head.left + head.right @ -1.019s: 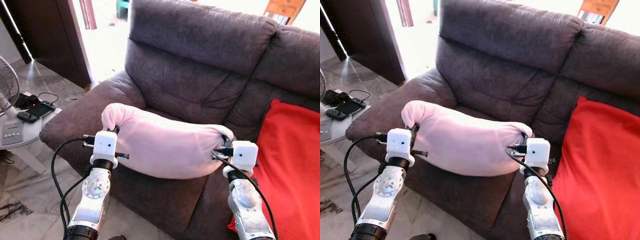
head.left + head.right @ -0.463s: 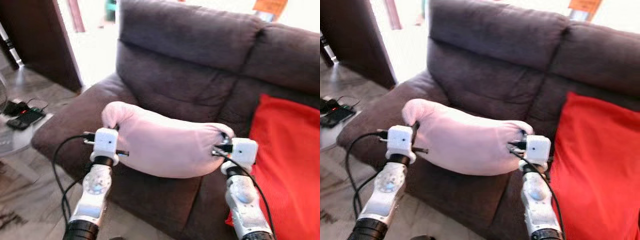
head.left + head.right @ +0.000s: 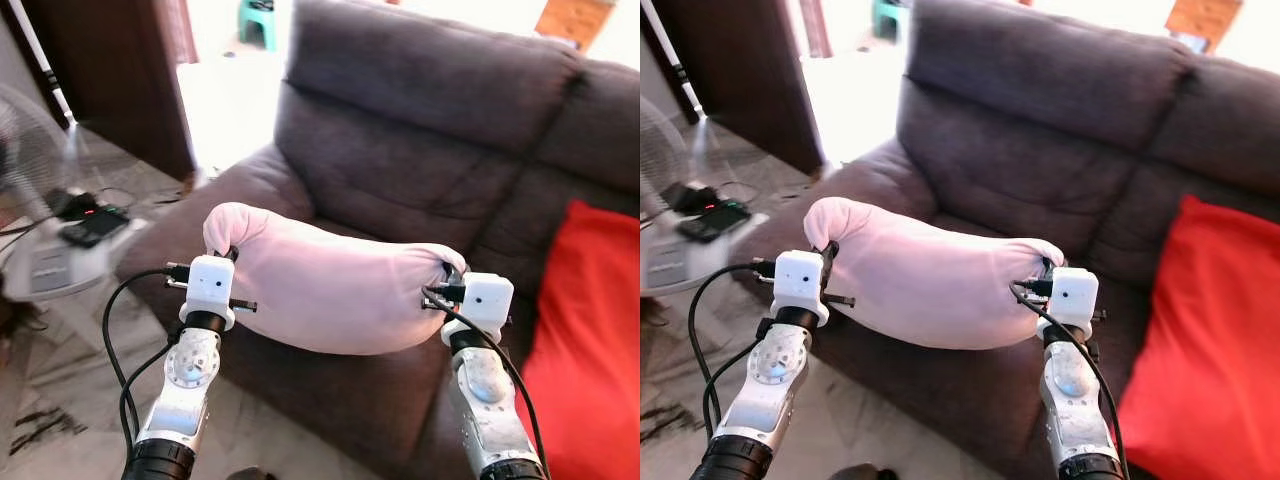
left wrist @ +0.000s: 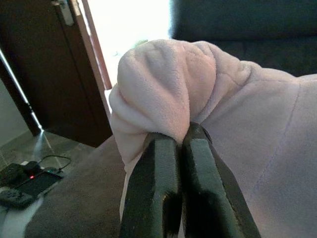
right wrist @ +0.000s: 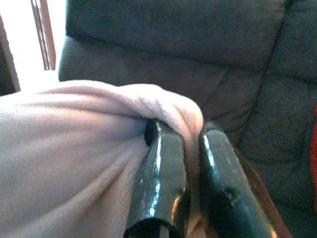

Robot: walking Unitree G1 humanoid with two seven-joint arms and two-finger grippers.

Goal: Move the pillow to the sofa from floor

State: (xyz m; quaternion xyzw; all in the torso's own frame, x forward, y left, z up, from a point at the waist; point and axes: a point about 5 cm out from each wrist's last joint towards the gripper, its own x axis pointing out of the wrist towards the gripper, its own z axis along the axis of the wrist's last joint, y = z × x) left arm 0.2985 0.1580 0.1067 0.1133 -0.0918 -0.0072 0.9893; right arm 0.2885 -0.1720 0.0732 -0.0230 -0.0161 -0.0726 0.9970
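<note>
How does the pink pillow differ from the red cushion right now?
The pink pillow hangs in the air above the seat, pinched at its ends by the left gripper and right gripper; the red cushion rests on the sofa, untouched. Both are soft.

Pale pink pillow (image 3: pixel 330 285), dark brown sofa (image 3: pixel 420 150)
</note>
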